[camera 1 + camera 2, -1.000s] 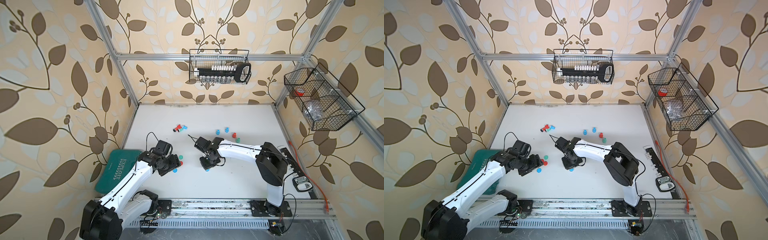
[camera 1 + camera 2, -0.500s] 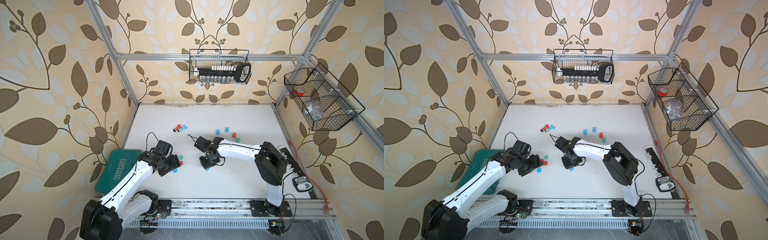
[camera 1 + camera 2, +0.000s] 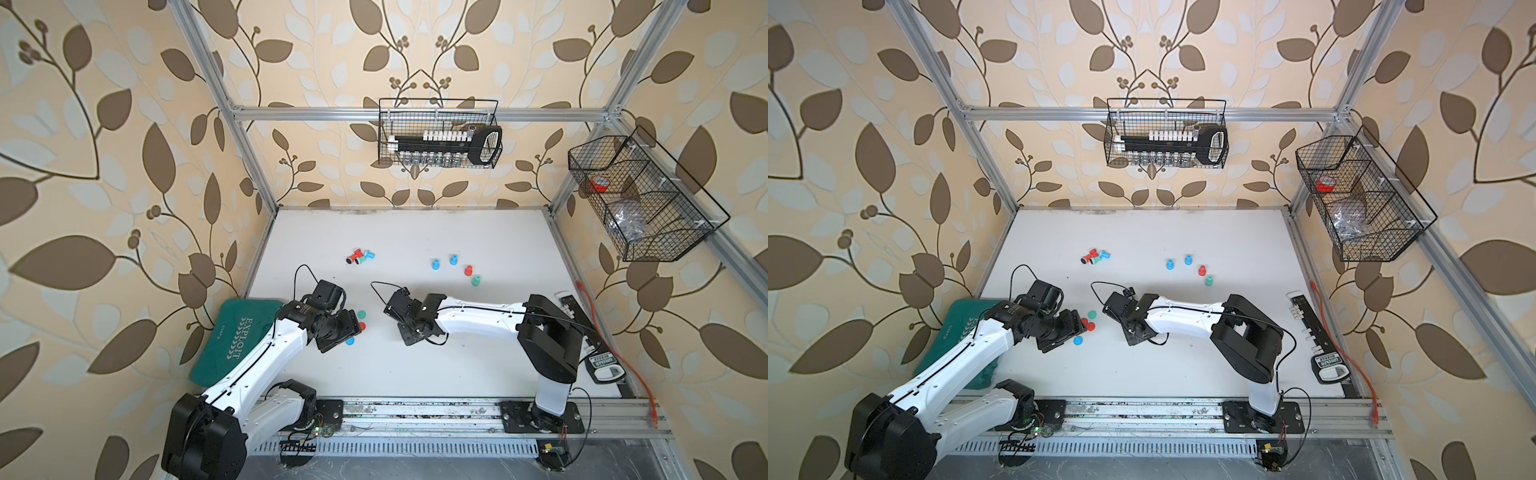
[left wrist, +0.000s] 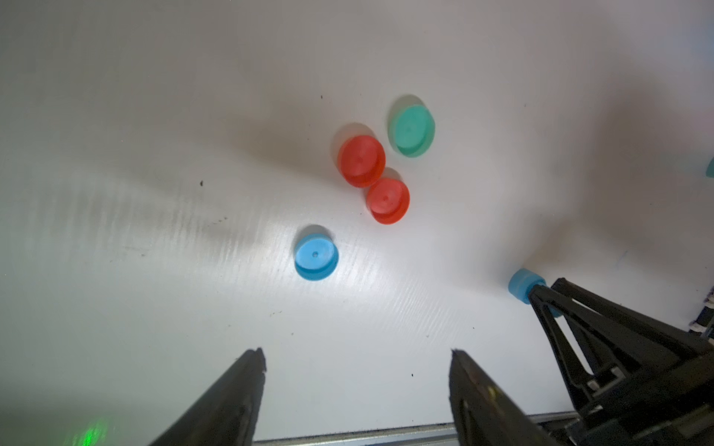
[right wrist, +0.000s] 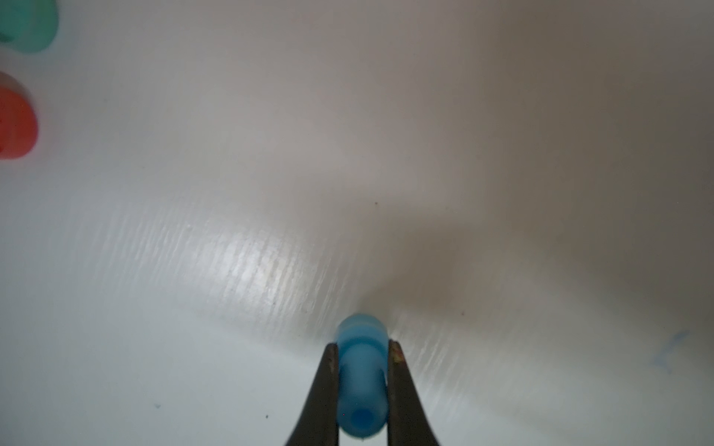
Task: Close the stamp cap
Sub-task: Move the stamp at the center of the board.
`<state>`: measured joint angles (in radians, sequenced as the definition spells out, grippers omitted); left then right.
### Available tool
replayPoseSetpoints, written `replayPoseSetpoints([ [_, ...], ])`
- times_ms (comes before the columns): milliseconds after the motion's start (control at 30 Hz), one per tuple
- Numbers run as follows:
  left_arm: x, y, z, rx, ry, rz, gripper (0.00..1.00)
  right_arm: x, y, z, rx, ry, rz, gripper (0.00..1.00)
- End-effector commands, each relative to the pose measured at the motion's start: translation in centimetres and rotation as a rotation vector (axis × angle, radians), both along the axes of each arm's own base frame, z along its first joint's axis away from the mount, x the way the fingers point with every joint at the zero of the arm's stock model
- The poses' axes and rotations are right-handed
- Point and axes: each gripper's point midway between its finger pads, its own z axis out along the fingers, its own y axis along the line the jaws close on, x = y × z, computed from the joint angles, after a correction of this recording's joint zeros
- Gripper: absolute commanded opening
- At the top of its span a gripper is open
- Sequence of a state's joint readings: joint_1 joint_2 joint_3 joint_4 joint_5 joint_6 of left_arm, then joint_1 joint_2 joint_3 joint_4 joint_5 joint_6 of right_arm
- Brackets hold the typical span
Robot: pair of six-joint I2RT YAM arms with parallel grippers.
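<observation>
Right gripper (image 5: 363, 346) of mine is clamped on the blue stamp (image 5: 361, 386), its fingers (image 5: 324, 386) pinching the narrow shank just behind the wider head. That head points down at the white table (image 5: 502, 154); whether it touches I cannot tell. Left gripper (image 4: 357, 353) hangs with jaws apart and empty, near the blue cap (image 4: 315, 256). I judge the stamp to be light, hard, smooth plastic, liable to swivel between thin fingers. So the shank is the right hold and any push should be gentle and square, while the shallow cap wants taking by its rim. My left wrist view shows the stamp well apart from the blue cap, with two red caps (image 4: 361, 161), seemingly touching, and a teal cap (image 4: 411, 130) beyond that cap. In both top views my gripper body hides the stamp, though the blue cap (image 3: 350, 340) shows.
</observation>
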<state>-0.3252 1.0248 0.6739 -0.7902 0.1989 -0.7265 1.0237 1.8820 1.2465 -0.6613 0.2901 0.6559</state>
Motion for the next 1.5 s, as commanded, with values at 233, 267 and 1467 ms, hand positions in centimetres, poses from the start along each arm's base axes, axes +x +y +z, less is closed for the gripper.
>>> replayPoseSetpoints([
  [233,1.6,0.4,1.3,0.025,-0.036,-0.002,0.77,3.2,-11.1,-2.6,-0.222,-0.020,-0.222,0.02],
  [267,1.7,0.4,1.3,0.026,-0.035,-0.002,0.77,3.7,-11.8,-2.7,-0.218,-0.014,-0.239,0.02],
  [1467,5.0,0.1,0.9,0.000,-0.022,-0.006,0.78,16.7,-14.9,-2.7,-0.033,0.048,-0.373,0.24],
])
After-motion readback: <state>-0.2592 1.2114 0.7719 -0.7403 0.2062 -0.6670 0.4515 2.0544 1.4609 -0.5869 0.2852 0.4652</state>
